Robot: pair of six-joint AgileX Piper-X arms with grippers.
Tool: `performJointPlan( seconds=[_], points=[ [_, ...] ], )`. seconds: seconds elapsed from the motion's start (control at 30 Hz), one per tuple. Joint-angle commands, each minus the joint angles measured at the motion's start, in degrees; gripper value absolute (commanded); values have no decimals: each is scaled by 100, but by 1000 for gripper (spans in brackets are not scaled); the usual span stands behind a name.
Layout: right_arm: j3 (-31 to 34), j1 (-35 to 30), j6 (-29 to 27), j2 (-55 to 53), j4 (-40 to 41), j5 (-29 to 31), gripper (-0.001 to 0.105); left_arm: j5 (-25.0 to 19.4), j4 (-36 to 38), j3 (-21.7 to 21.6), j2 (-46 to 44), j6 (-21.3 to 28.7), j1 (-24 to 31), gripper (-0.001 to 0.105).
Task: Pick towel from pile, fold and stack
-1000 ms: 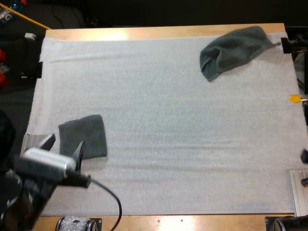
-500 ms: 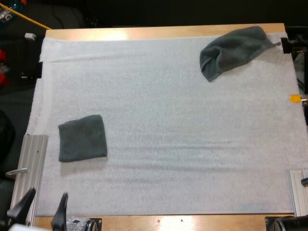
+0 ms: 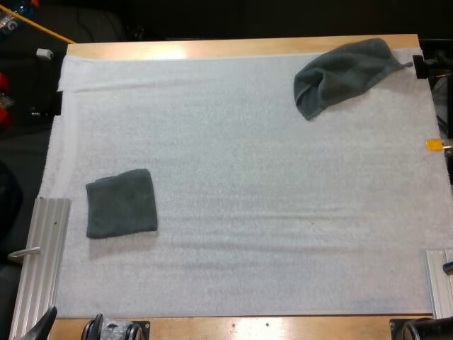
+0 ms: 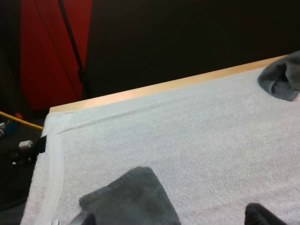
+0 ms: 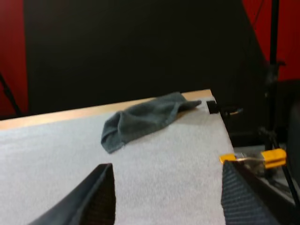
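A folded dark grey-green towel (image 3: 122,202) lies flat on the white mat (image 3: 233,177), near its left side. A crumpled towel (image 3: 347,73) sits at the far right corner. My left gripper (image 3: 72,324) is open at the table's near left edge, well back from the folded towel and holding nothing. In the left wrist view the folded towel (image 4: 131,199) lies just ahead of the open fingers (image 4: 262,215), with the crumpled towel (image 4: 283,77) far off. My right gripper (image 5: 166,201) is open, facing the crumpled towel (image 5: 145,119) from a distance.
An aluminium rail (image 3: 42,255) runs along the mat's near left edge, and another rail (image 3: 440,280) at the near right. The wooden table edge (image 3: 241,47) borders the far side.
My left arm has pulled back from the folded towel toward the near left corner, leaving the towel flat on the mat. Both towels have stayed put.
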Motion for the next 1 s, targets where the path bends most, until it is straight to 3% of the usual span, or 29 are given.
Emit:
performJointPlan(
  seconds=[0.0, 0.3, 0.43, 0.7, 0.97],
  points=[
    [-37, -24, -39, -143, 25, -47, 50, -34, 119, -40, -790, -3, 21, 61],
    [383, -24, -69, -726, 144, -47, 50, 44, -204, 370, -792, 69, 171, 61],
    [782, -24, -138, -726, -244, -47, 50, 75, -609, 657, -787, 69, 171, 61],
    [2004, -24, -154, -715, -1437, -154, 50, 330, -1580, 1482, -778, -299, 171, 61],
    [3009, -24, -154, -714, -1964, -279, 50, 329, -2091, 2452, -773, -367, 171, 61]
  ],
)
